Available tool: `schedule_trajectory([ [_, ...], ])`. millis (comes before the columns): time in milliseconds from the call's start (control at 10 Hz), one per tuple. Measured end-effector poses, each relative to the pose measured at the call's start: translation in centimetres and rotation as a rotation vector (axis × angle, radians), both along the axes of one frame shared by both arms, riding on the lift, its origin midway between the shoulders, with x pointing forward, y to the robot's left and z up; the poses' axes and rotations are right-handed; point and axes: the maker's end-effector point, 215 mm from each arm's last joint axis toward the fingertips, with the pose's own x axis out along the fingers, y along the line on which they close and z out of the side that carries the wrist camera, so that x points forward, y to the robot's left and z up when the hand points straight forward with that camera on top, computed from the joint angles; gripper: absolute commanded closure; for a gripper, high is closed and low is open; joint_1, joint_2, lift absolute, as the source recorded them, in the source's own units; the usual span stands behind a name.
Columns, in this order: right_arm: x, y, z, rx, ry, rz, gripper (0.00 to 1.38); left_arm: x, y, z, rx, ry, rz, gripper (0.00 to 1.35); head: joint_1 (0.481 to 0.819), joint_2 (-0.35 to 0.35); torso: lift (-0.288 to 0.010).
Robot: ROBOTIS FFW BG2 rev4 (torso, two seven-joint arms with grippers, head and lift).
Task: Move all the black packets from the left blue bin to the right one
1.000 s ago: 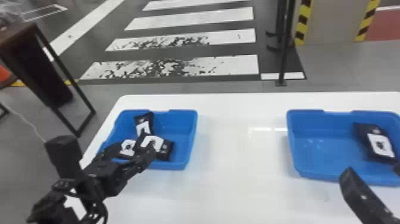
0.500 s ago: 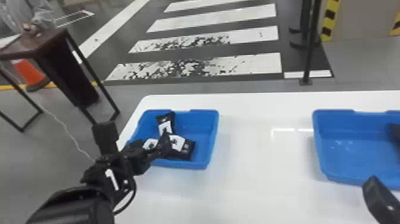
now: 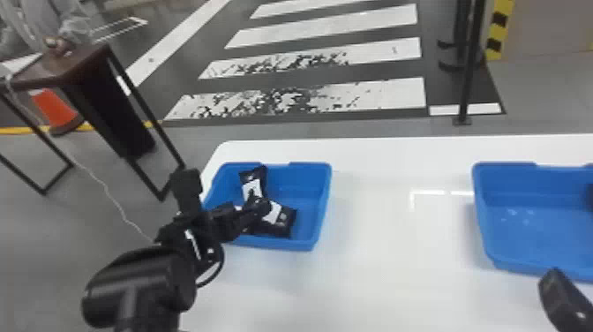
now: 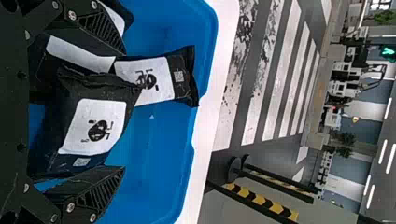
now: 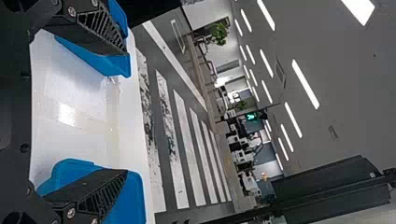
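My left end effector (image 4: pixel 124 109) is released, its two fingers spread wide over the left blue bin (image 3: pixel 278 244), with the nearest black packet (image 4: pixel 95 126) lying between them, label up. Nothing is gripped yet. Beyond it a second packet (image 4: pixel 154 79) lies askew, touching its corner, and a third packet (image 4: pixel 70 60) sits partly behind one of my fingers. My right end effector (image 5: pixel 126 112) is also spread and empty, waiting over the table (image 3: pixel 397 273) just beside the right blue bin (image 3: pixel 520 176).

The step in hand, as I judge it, is taking that nearest packet. I should sink a little deeper so that the fingers straddle its full body rather than its edge, keeping the one finger from trapping the third packet along with it. Then I would close evenly, since the pouch looks soft and will probably bulge and slip if pinched shallowly. A straight, slow lift should let the neighbour slide off and get me above the bin wall before I swing across. With several packets left here, most of the job seems ahead of me
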Motion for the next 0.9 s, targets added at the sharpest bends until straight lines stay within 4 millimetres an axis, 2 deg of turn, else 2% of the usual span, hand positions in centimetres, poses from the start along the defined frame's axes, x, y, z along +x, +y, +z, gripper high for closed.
schedule_trajectory([
  [400,0.0,0.3,-0.5,0.015,0.016,0.009,0.13,1.8,-0.9,-2.5,-0.049,0.054,-0.013,0.19,0.695,0.306,-0.140],
  [500,0.0,0.4,-0.7,0.018,0.021,0.010,0.13,1.9,-1.0,-2.9,-0.060,0.063,-0.013,0.26,0.695,0.306,-0.140],
  [600,0.0,0.4,-0.8,0.021,0.026,0.011,0.13,2.0,-1.3,-3.3,-0.075,0.066,-0.014,0.57,0.695,0.303,-0.140],
  [700,0.0,0.5,-1.0,0.024,0.030,0.013,0.13,2.3,-1.9,-3.5,-0.089,0.067,-0.024,0.82,0.695,0.299,-0.140],
  [900,-0.1,0.7,-1.3,0.035,0.041,0.017,0.13,2.5,-3.3,-3.9,-0.111,0.073,-0.046,0.81,0.695,0.283,-0.140],
])
